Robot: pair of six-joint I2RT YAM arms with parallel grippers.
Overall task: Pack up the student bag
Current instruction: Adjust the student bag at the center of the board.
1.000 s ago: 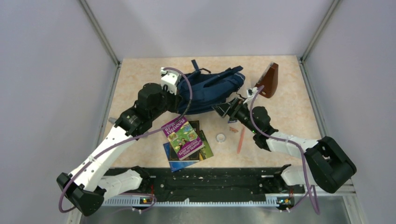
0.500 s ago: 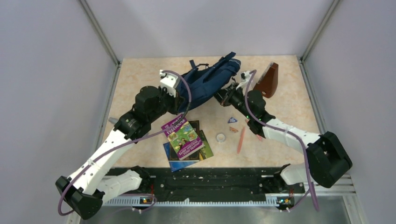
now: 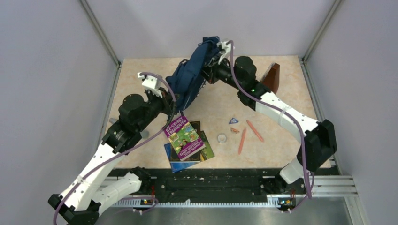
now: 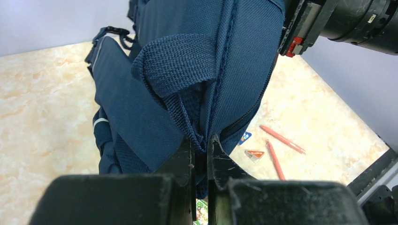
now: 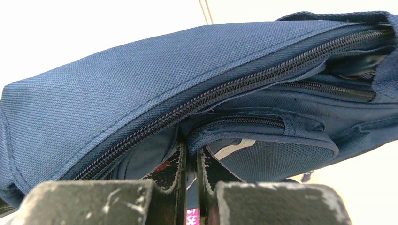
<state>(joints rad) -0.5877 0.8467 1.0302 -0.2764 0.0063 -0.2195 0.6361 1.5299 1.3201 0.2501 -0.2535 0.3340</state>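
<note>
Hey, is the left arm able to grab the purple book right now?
Probably not yet. The left gripper is shut on the student bag, holding it up. The purple book lies uncovered just beside that arm, so it looks reachable once the bag is released.

On the worktop (image 3: 291, 108), stacked books (image 3: 186, 140) lie at 7 o'clock, a tape roll (image 3: 222, 138) beside them at 6 — orange pens (image 3: 242, 140) at 4, a brown wedge (image 3: 271, 77) at 1.
</note>
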